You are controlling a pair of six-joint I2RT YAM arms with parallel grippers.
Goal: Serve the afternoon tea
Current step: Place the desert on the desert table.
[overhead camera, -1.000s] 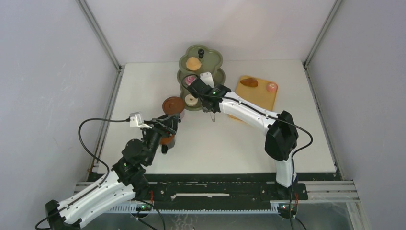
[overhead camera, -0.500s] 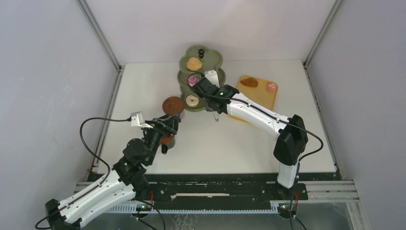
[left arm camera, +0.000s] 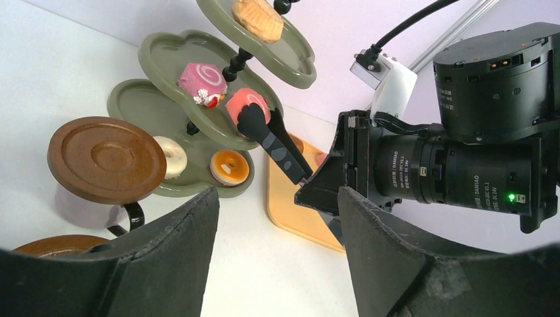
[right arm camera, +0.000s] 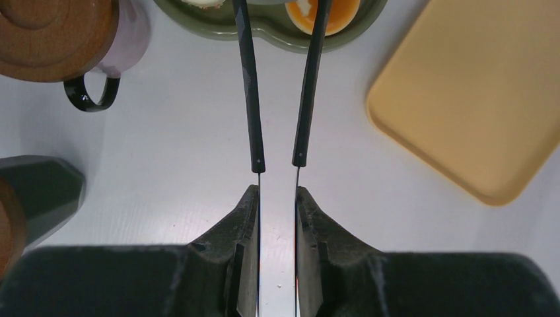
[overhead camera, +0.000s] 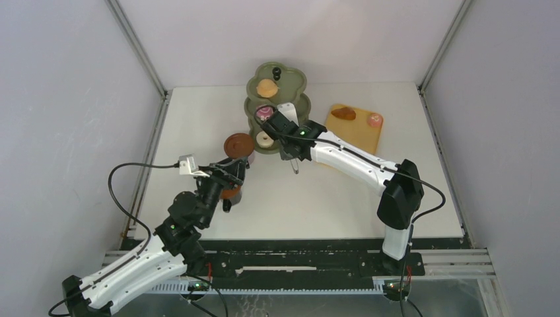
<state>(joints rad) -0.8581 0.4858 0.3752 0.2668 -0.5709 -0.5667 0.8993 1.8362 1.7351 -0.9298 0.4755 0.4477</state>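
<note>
The olive-green three-tier stand stands at the back of the table. A brown bun lies on its top tier and a pink swirl cake on the middle tier. The bottom tier carries a white donut and an orange donut. My right gripper is shut on the black tongs, whose tips pinch a second pink cake over the middle tier. My left gripper is open and holds nothing. It is beside a cup capped with a brown saucer.
The orange-yellow tray lies right of the stand. It holds a brown bun and a pink cake. Another brown saucer sits under my left gripper. The cup's black handle points toward the table's middle.
The right arm's elbow has swung to the right and its wrist has shifted slightly at the stand, tongs still held. The left arm has not moved.
</note>
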